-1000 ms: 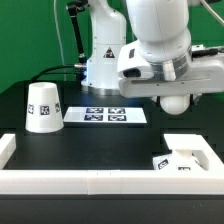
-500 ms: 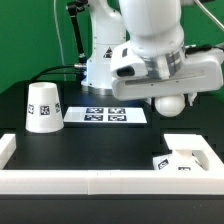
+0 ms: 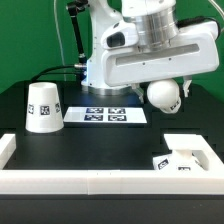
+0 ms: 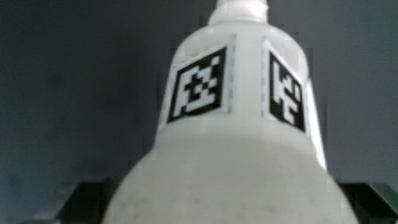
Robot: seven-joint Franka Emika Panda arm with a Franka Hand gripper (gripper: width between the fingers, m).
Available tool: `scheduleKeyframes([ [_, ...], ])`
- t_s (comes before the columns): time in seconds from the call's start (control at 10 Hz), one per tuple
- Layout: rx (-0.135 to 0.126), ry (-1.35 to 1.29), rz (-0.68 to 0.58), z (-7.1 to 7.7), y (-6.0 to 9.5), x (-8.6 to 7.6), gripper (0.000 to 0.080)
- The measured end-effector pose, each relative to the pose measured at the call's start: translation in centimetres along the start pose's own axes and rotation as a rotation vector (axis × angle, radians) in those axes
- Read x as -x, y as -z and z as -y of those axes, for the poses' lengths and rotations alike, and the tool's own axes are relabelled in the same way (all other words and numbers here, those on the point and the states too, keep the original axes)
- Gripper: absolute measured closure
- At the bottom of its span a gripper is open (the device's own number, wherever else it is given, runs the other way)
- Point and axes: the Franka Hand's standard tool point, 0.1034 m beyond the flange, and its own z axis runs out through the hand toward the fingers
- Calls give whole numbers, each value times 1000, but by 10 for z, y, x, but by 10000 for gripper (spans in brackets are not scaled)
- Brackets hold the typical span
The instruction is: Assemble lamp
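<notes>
Black table [image 3: 100,150] carries 1 shade [image 3: 42,107] (standing), marker board [image 3: 108,115], base [image 3: 188,154].

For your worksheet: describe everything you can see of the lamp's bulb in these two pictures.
The bulb is matte white and looks like plastic: a round ball that narrows to a slim neck. Two black-and-white square tags sit on its sides. It hangs in the air, held under the gripper, clear of the black table. It touches nothing else. In the exterior view it shows near the right end of the marker board.

There is one shade [image 3: 43,107], one bulb [image 3: 163,95], one base [image 3: 188,158] and one marker board [image 3: 105,115].
</notes>
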Motion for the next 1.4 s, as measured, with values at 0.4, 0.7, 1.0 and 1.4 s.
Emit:
scheduleKeyframes([
  [0.4,28,86,-130,-13,0,-4,222],
  [0.7,39,217,-169,-18,15,-24,222],
  [1.0,48,237,-191,-20,15,-26,222],
  [1.4,158,386,-468,-40,29,-48,222],
])
